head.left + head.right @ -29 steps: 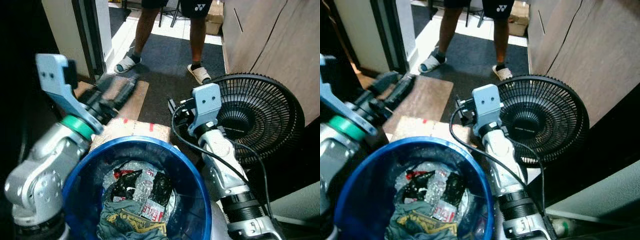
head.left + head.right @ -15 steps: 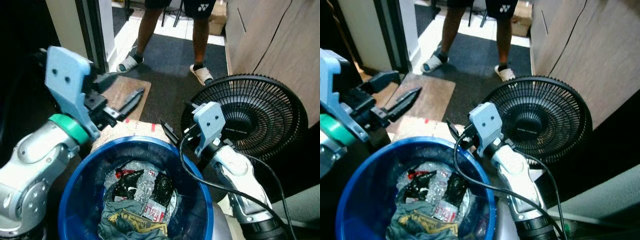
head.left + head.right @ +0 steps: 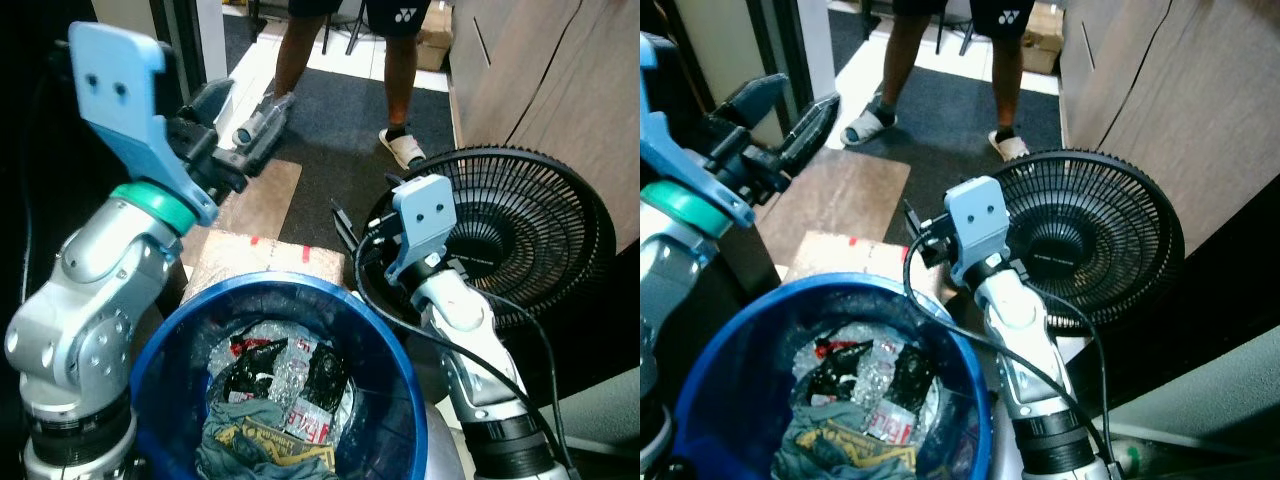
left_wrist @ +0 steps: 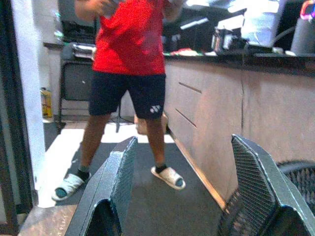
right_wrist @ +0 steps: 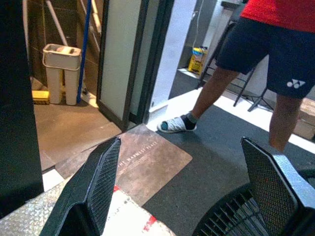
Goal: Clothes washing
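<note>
Clothes (image 3: 262,445) lie crumpled at the bottom of the blue basket (image 3: 390,352) before me, among plastic wrappers (image 3: 285,372). My left gripper (image 3: 240,105) and right gripper (image 5: 189,194) are both raised above its rim, fingers spread and empty, beside a black fan (image 3: 525,235); a person (image 4: 129,59) stands on the dark floor beyond.

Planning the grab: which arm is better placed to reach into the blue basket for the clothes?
Right, probably. The right gripper hangs open just past the blue basket rim, lower than the left one but well away from the clothes. The left gripper, also open, is raised high and pointed away toward the person.
</note>
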`<state>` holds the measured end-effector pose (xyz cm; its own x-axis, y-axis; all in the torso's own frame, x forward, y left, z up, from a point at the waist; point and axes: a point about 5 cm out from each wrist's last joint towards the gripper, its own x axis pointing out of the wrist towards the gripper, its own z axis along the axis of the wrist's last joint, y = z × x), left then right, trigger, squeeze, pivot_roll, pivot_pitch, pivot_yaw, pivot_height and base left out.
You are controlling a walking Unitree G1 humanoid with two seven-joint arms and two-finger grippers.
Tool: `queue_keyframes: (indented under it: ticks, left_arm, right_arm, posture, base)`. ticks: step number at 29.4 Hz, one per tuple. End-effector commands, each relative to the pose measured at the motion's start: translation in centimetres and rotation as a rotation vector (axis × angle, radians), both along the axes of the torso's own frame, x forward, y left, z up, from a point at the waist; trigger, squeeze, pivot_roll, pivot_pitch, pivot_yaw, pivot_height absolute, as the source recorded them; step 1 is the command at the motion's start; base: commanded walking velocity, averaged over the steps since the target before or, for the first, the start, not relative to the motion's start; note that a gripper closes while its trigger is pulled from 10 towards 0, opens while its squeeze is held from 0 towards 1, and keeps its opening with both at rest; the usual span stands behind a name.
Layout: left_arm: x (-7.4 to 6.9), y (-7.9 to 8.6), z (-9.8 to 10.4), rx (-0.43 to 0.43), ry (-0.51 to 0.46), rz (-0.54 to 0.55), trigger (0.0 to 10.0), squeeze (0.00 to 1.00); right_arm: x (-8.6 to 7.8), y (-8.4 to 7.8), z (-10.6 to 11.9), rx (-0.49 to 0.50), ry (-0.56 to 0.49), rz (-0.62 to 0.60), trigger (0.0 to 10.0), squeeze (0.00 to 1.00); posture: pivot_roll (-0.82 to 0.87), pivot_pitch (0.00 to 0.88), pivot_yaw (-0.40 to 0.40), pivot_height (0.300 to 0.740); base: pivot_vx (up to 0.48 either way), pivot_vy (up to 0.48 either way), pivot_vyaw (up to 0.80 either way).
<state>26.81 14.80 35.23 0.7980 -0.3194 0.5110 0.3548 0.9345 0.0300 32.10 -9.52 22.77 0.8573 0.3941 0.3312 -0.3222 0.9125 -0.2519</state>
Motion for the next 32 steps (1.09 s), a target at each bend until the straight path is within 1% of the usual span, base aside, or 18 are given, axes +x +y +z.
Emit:
queue_keyframes:
  ticks: [1, 4, 9, 11, 19, 26, 32]
  left_arm:
    - [-0.1, 0.3, 0.3, -0.011, -0.016, 0.014, 10.0, 0.00]
    - [-0.1, 0.5, 0.3, -0.010, -0.016, 0.016, 10.0, 0.00]
    - [-0.1, 0.0, -0.5, 0.005, 0.007, 0.006, 10.0, 0.00]
    - [0.2, -0.1, -0.7, -0.002, 0.014, 0.010, 10.0, 0.00]
    - [0.4, -0.1, -0.6, -0.014, 0.020, 0.012, 10.0, 0.00]
    - [0.6, 0.1, -0.1, -0.047, 0.016, 0.010, 10.0, 0.00]
    - [0.6, 0.1, -0.2, -0.047, 0.018, 0.009, 10.0, 0.00]
  right_arm:
    - [0.1, -0.5, -0.6, 0.004, 0.031, -0.025, 10.0, 0.00]
    - [0.1, -0.6, -0.7, 0.004, 0.038, -0.030, 10.0, 0.00]
    - [0.1, -0.6, -0.9, -0.002, 0.047, -0.041, 10.0, 0.00]
    - [0.2, -0.6, -1.0, 0.000, 0.048, -0.050, 10.0, 0.00]
    - [0.3, -0.6, -1.0, 0.001, 0.051, -0.053, 10.0, 0.00]
    - [0.3, -0.5, -1.1, 0.002, 0.055, -0.055, 10.0, 0.00]
    - [0.3, -0.5, -1.2, 0.004, 0.055, -0.059, 10.0, 0.00]
  posture:
    - [0.17, 0.097, -0.035, 0.310]
    - [0.17, 0.099, -0.034, 0.315]
    - [0.17, 0.102, -0.035, 0.335]
    - [0.17, 0.102, -0.036, 0.350]
    - [0.17, 0.101, -0.036, 0.365]
    - [0.17, 0.100, -0.034, 0.380]
    - [0.17, 0.099, -0.031, 0.390]
  base:
    - [0.000, 0.000, 0.00]
    - [0.000, 0.000, 0.00]
    - [0.000, 0.000, 0.00]
    - [0.000, 0.000, 0.00]
    - [0.000, 0.000, 0.00]
    - [0.000, 0.000, 0.00]
    - [0.000, 0.000, 0.00]
